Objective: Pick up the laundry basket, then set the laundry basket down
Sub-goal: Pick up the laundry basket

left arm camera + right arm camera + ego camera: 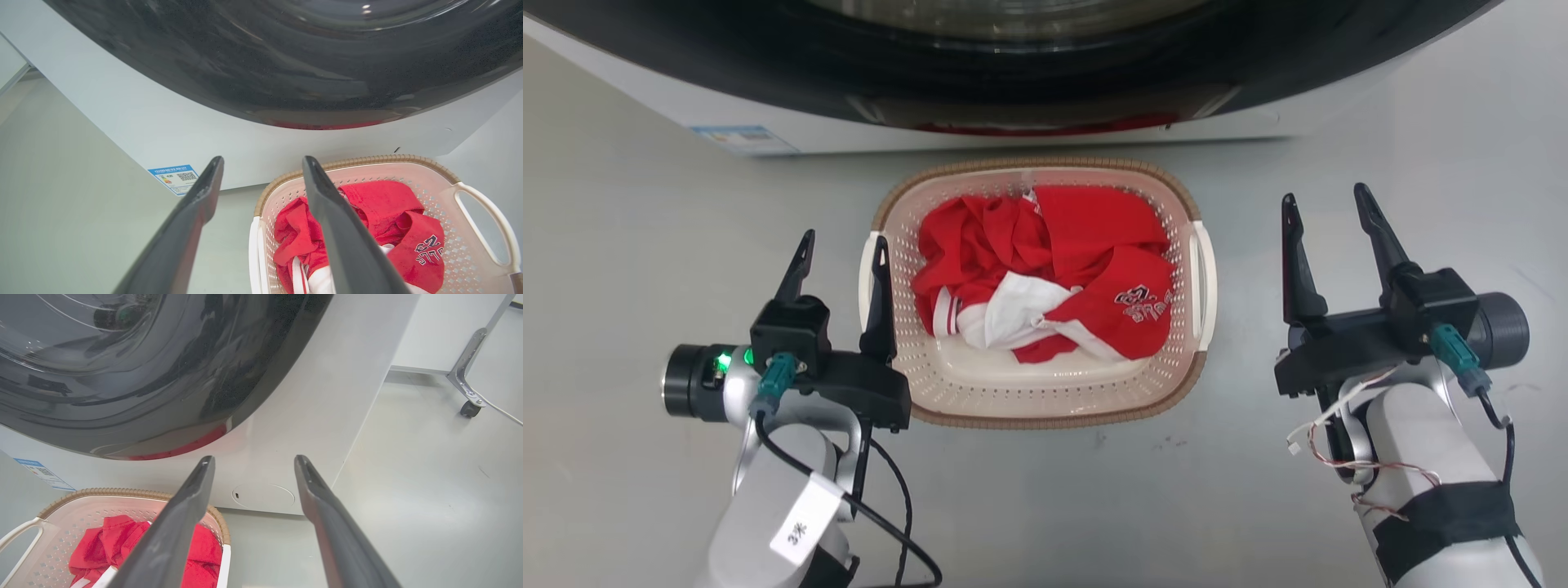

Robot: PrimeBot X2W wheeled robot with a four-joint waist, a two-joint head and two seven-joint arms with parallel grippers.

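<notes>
Washer [1045,82] spans the top edge of my head view: white body, dark round door, with a red reflection low on the glass. Grey floor [645,269] lies in front of it.

Laundry basket [1029,384] stands on the floor just in front of the washer, centred between the two arms and upright, with its brown woven-look rim broken by the white handles at the left and right sides. Inside I see a crumpled red garment [1078,245] with white trim and some lettering that I cannot read.

Left claw [844,237]: fingers apart, holding nothing. It sits at the basket's left side. In the head view its inner finger overlaps the white left handle [864,278]. In the left wrist view that handle [255,253] lies in the gap between the two fingers, and the inner finger crosses over the basket's near wall. I cannot tell whether either finger touches the handle.

Right claw [1325,192]: fingers apart, empty. It is well to the right of the white right handle [1207,278], over bare floor. In the right wrist view the basket [122,494] sits at lower left, beside the claw's inner finger.

Small items: a blue label [743,140] low on the washer's left front, a white paper tag [805,523] on the left forearm, and a green light [723,359] lit on the left wrist.
</notes>
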